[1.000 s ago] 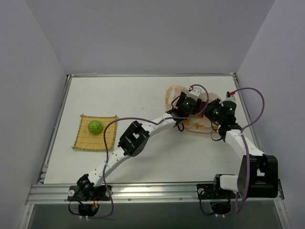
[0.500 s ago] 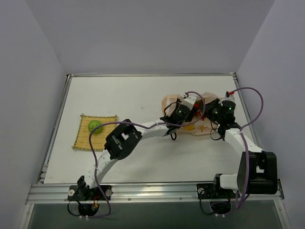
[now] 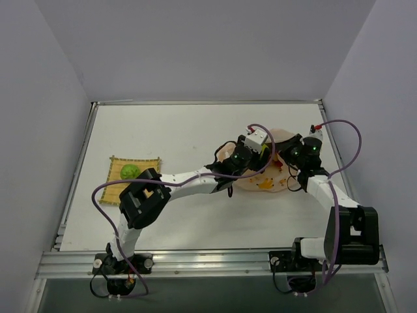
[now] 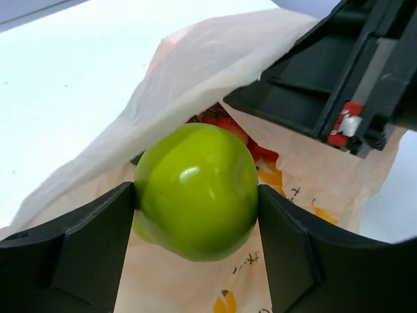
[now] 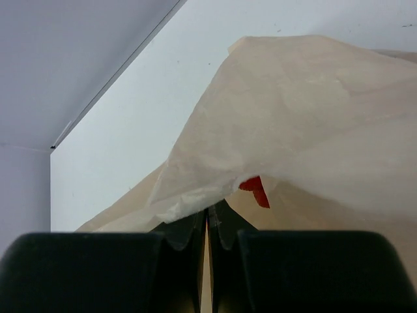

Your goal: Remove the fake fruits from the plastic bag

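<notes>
My left gripper (image 4: 195,205) is shut on a shiny yellow-green fruit (image 4: 195,192) and holds it at the mouth of the peach plastic bag (image 4: 195,72). A red berry bunch (image 4: 228,125) shows inside the bag behind the fruit. In the top view the left gripper (image 3: 259,156) is over the bag (image 3: 260,184) at the right back of the table. My right gripper (image 5: 208,218) is shut on the bag's thin edge (image 5: 195,202) and holds it up; a bit of red (image 5: 254,190) shows under the film. The right gripper also shows in the top view (image 3: 291,156).
A square yellow woven mat (image 3: 146,190) lies at the left with a round green fruit (image 3: 129,172) on it. The table's right edge (image 3: 339,156) runs close to the bag. The left arm's links (image 3: 189,181) stretch across the middle.
My left arm has drawn up and back toward the near side with the fruit. The bag has shifted and spread lower. The right gripper has stayed put.
</notes>
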Tool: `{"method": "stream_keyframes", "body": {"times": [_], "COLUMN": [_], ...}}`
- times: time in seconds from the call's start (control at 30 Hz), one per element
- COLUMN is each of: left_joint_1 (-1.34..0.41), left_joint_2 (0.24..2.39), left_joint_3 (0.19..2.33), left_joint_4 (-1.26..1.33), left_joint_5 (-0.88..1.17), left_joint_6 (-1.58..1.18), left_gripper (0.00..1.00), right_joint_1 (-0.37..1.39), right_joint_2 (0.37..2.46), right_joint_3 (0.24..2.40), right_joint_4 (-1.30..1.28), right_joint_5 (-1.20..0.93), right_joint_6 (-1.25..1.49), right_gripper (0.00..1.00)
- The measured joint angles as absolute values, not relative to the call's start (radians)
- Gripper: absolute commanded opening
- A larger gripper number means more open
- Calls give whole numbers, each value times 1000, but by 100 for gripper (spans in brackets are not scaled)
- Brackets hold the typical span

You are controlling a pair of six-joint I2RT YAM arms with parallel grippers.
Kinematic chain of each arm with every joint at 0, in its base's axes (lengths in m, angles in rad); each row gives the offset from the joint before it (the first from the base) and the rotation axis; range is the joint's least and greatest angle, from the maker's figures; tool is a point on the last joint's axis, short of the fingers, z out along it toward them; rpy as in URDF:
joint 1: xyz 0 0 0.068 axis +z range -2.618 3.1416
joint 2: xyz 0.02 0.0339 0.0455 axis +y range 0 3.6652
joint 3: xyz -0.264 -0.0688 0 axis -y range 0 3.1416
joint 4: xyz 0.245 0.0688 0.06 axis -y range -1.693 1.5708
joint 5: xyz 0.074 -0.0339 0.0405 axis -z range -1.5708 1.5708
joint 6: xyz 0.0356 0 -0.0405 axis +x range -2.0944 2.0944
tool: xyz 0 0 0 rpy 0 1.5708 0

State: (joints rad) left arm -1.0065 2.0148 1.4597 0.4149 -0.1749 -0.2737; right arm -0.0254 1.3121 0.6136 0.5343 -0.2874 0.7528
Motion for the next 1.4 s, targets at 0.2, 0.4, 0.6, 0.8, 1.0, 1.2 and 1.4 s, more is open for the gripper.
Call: {"method": "stream_keyframes", "body": {"times": [0.2,0.4,0.6,0.8,1.0,1.2,1.4], "left_joint_1": [-997,-993,-993,-991,-945,-711,-645], "left_joint_2": [2014,1959,1839,1657,1358,1066,969], "left_joint_3": [1434,1349,1256,1151,971,762,611], "left_joint_4": [405,391,386,386,342,107,-168], "left_joint_5": [-137,-89,-23,22,-97,-356,-554], "left_joint_6": [-297,-327,-380,-406,-445,-651,-778], "left_gripper": [8,6,5,5,5,6,7], "right_joint_1": [33,59,61,75,92,94,99], "right_joint_2": [1183,1066,1168,1266,1271,1270,1270], "right_joint_3": [613,614,621,649,649,649,649], "right_joint_4": [450,426,435,488,524,535,536], "right_joint_5": [-215,-153,-126,-111,-103,-105,-112], "right_joint_6": [725,709,748,812,831,831,823], "right_gripper": [58,84,55,0,0,0,0]}}
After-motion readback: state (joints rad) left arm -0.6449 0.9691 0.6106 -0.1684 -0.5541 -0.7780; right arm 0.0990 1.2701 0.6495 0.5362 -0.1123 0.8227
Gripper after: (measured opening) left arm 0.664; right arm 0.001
